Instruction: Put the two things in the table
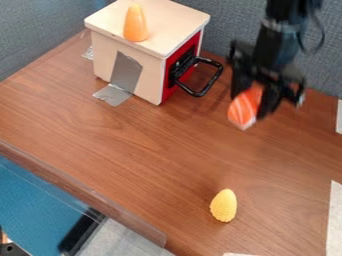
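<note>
The black gripper [252, 101] hangs over the right rear part of the brown table [153, 145], shut on an orange piece with white stripes [244, 107]. The piece is tilted, and its lower end sticks out below the fingers. A yellow corn-like piece [224, 205] lies on the table nearer the front, below the gripper in the view. On the pale top of the small box sits an orange cone-shaped piece [135, 24], narrow end up.
The toy oven box [150, 75] has a red front with a black handle [206, 82] projecting toward the gripper, and grey tape at its base. Grey partition walls [33, 30] stand behind and at left. A clear raised edge [87, 197] borders the table's lower left.
</note>
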### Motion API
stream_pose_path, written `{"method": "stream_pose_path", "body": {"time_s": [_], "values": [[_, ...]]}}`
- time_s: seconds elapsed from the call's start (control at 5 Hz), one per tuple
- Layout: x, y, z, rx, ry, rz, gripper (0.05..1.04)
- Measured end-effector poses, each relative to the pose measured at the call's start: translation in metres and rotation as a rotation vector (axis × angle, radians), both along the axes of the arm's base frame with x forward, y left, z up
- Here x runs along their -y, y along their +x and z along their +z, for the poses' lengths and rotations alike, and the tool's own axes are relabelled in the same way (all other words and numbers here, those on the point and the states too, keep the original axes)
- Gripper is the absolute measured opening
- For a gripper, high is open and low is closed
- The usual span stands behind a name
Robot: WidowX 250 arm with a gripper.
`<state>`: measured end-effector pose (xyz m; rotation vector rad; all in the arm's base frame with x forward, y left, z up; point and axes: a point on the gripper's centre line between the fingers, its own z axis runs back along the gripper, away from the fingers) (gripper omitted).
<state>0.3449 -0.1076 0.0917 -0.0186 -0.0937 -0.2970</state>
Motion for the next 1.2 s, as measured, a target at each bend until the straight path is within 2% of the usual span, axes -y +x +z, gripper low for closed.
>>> {"method": "stream_pose_path", "body": {"time_s": [0.2,0.4,0.6,0.8,1.0,1.2], "values": [[0.007,-0.011,-0.04,0.005,0.027,-0.016,0.57],[0.006,-0.016,-0.079,-0.011,0.036,-0.02,0.57],[0.005,-0.01,-0.093,0.011,0.041,-0.023,0.648],[0.001,-0.012,-0.102,0.001,0.056,-0.034,0.936],[0.0,-0.022,-0.086,0.012,0.043,-0.035,1.007],[0.001,-0.022,-0.044,0.061,0.016,-0.012,1.001]]}}
